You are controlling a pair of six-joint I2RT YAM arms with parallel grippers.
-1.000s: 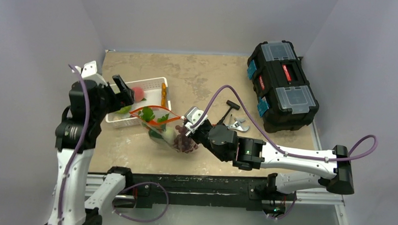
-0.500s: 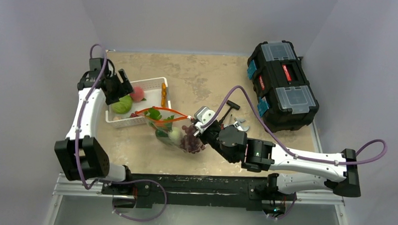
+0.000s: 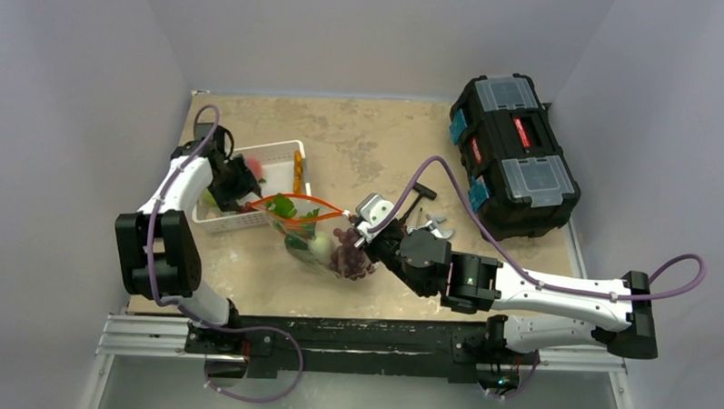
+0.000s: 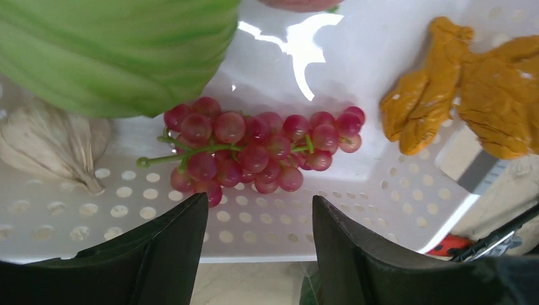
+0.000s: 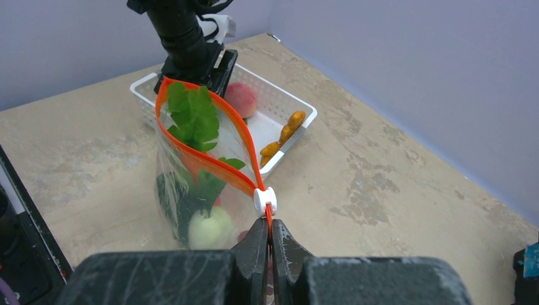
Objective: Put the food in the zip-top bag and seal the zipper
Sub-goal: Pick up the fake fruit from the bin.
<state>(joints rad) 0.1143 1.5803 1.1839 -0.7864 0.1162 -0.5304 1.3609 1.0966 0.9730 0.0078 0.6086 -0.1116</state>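
Zip-top bag, mid-counter, mouth open, leafy greens inside; right pincer clamped on zipper at its right end; left pincer half-spread, empty, over grapes in basket; cabbage, peach, orange pieces unpacked; sealing not begun.

Left wrist view: the top edge is cutting off the cabbage and the peach, and the right edge is cropping the orange piece. Right wrist view: the right gripper is hiding the right end of the bag.
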